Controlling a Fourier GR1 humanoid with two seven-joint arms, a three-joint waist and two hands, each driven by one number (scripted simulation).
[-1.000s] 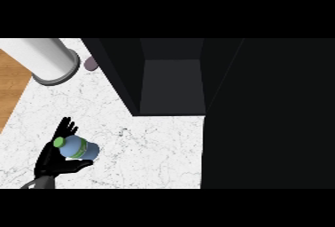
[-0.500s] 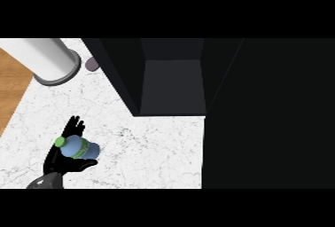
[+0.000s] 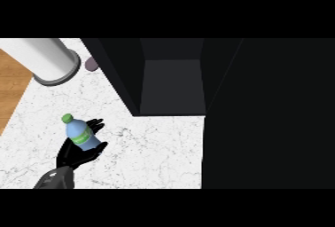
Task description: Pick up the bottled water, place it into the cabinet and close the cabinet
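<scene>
The bottled water (image 3: 82, 135) is a blue bottle with a green cap and a green label band. It leans over the white marble counter (image 3: 150, 150) at the lower left, cap pointing up-left. My left hand (image 3: 77, 155) is curled round its lower part, with fingers (image 3: 97, 126) showing behind it. The open dark cabinet (image 3: 171, 84) stands to the upper right of the bottle, its grey inner floor in view. My right hand does not show.
A white cylinder (image 3: 49, 60) stands at the top left, with a small purplish object (image 3: 91, 65) beside it by the cabinet wall. Wooden floor (image 3: 9, 88) lies past the counter's left edge. A large black surface (image 3: 270, 115) fills the right side.
The bottle was seen mostly from its top; now it is tilted so that its side shows, and it sits higher and slightly further right in my left hand.
</scene>
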